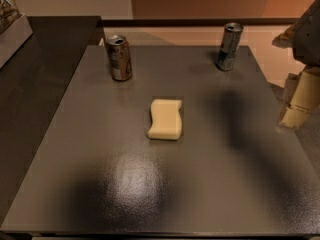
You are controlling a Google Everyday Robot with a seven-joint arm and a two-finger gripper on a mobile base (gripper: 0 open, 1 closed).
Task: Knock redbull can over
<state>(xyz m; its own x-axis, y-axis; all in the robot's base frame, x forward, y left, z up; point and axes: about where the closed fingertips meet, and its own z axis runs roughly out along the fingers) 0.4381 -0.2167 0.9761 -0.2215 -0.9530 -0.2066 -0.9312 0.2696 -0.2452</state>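
Note:
The redbull can (pixel 229 47) is slim and silver with blue patches and a shiny top. It stands upright near the far right corner of the grey table (pixel 165 174). My gripper (pixel 299 104) is at the right edge of the view, beyond the table's right side, lower and to the right of the can and well apart from it. Its pale fingers (pixel 296 115) point downward.
A wider brown-and-silver can (pixel 119 57) stands upright at the far left of the table. A yellow sponge (pixel 165 119) lies flat near the middle. A dark counter (pixel 45 69) adjoins the table's left side.

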